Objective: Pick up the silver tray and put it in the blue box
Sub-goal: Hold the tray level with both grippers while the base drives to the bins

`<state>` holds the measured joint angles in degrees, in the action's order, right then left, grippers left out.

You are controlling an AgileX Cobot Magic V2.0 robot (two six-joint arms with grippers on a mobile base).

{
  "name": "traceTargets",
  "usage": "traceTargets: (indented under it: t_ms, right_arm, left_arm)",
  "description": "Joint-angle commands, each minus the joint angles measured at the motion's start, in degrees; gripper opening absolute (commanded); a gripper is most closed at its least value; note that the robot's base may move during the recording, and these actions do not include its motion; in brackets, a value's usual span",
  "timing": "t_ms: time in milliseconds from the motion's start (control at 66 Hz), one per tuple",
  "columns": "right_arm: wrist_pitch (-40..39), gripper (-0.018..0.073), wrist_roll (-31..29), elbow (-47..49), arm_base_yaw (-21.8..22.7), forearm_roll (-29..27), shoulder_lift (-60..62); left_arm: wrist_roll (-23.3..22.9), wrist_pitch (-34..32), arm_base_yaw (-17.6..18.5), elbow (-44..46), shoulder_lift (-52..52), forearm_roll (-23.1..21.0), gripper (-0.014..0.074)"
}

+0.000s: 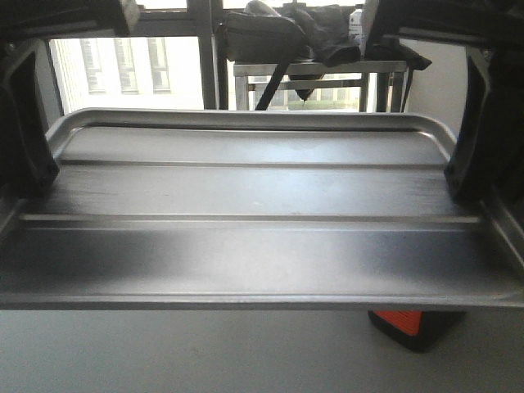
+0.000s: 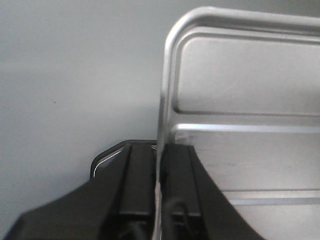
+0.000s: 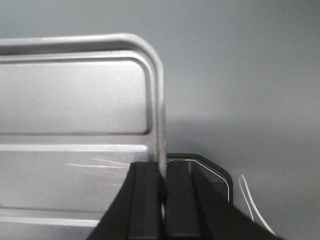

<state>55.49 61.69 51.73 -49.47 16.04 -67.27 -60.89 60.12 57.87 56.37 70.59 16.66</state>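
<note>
Silver tray [image 1: 246, 188] — ribbed, seemingly brushed — pinched by left gripper [image 2: 160, 162], right gripper [image 3: 162, 172].

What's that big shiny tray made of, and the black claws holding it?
The silver tray looks like metal, maybe steel or aluminium: brushed grey sheen, soft reflections, pressed ribs. The left gripper and right gripper look like matte black plastic or rubber; hard to tell which.

We face a tall dark-framed window [image 1: 123, 74], bright with daylight, a pale building showing beyond it. In front of the window, toward its right, stands a steel worktop [image 1: 319, 70] heaped with dark bags [image 1: 270, 33]. Below the window lies pale grey floor [image 1: 164, 352], bearing an orange-and-black object [image 1: 405, 326].
</note>
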Motion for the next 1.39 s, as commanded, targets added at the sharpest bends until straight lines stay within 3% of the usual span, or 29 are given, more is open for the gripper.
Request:
traceTargets:
  t_ms: [0, 1379]
  right_arm:
    - [1.7, 0.0049, 0.0, 1.2, 0.2, 4.1, 1.1]
    - [1.7, 0.0049, 0.0, 1.2, 0.2, 4.1, 1.1]
  left_arm:
    - [-0.3, 2.5, 0.1, 1.2, -1.5, 2.9, -0.0006]
    - [-0.3, 2.5, 0.1, 1.2, -1.5, 2.9, -0.0006]
